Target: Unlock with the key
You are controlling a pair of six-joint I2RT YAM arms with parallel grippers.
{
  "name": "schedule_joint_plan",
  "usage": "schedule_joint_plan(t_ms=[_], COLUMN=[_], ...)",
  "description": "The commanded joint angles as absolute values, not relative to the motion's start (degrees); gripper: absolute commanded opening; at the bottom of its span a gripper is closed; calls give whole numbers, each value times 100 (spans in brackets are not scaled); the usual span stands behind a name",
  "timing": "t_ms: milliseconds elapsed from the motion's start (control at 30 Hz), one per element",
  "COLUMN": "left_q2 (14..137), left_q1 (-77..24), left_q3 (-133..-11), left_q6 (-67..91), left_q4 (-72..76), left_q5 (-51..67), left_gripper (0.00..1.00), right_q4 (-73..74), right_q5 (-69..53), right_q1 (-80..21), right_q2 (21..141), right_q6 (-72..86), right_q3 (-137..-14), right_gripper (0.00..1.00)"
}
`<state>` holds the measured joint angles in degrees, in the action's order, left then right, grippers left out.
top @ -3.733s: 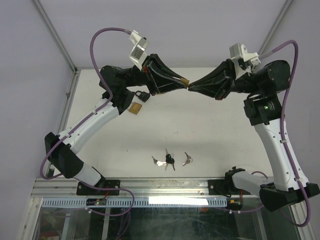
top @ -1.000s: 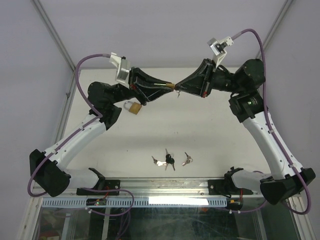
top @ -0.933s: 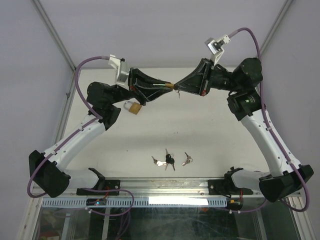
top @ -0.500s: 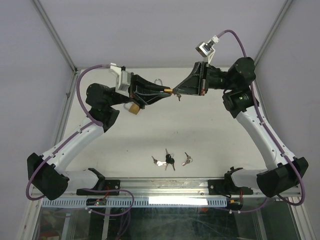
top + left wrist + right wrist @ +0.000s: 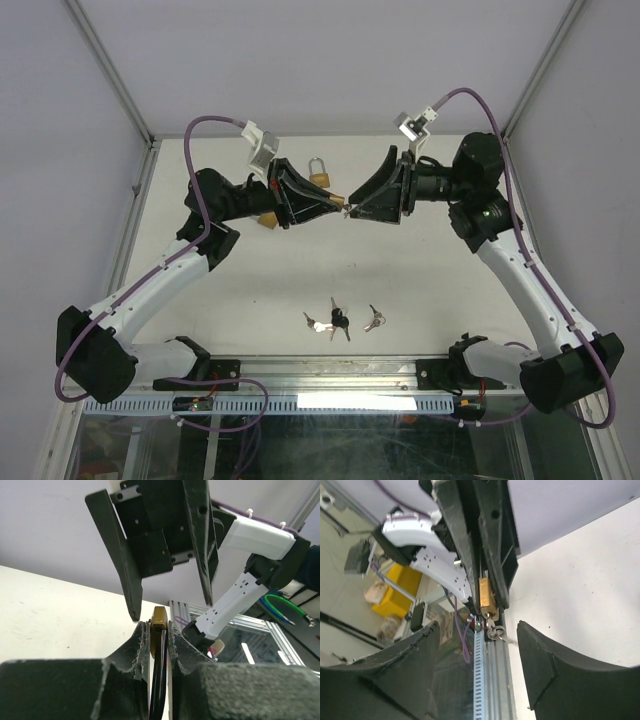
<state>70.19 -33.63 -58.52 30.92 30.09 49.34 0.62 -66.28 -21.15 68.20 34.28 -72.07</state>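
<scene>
The right gripper (image 5: 478, 625) has its fingers wide apart. Opposite it, the left gripper (image 5: 489, 611) pinches a brass padlock (image 5: 485, 596), and a small key (image 5: 497, 632) hangs at the padlock's lower end.

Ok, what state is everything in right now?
Left gripper: jaws shut on brass padlock.
Right gripper: jaws open, clear of key.
Key: sticking from brass padlock's end.
Second padlock: on table, shackle looks closed.
Loose keys: lying on table.

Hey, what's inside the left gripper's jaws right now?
A brass padlock, clamped by the left gripper, with a silver key at its end. The fingers cover most of its body, so its shackle cannot be made out.
</scene>
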Motion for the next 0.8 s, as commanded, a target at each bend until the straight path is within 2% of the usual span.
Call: schedule_joint_plan(t_ms=[0, 133, 167, 300, 500, 767], left_q2=[6964, 7015, 7026, 7054, 7072, 7153], left_q1=[-3322, -3322, -3322, -3321, -3317, -3322], left_q3=[-6040, -6093, -6110, -6142, -6157, -6196], left_q6=[3724, 3730, 3741, 3750, 3753, 3806], left_q4=[3416, 3401, 3401, 3425, 3418, 3284], left_q5=[4819, 4843, 4841, 4851, 4851, 4894], left_gripper=[0, 0, 0, 0, 0, 0], right_q4=[-169, -24, 17, 130, 59, -488], right_q5=[-6692, -6564, -6509, -6347, -6324, -6305], right_q1=[-2341, -2464, -2542, -2636, -2645, -2643], right_q2=[6586, 6663, 6695, 6773, 6778, 6693], right_q6=[2344, 2063, 1997, 1896, 1979, 2368], right_q3=[-6967, -7083, -7124, -7173, -7187, -7117], right_gripper=[66, 62, 57, 23, 0, 0])
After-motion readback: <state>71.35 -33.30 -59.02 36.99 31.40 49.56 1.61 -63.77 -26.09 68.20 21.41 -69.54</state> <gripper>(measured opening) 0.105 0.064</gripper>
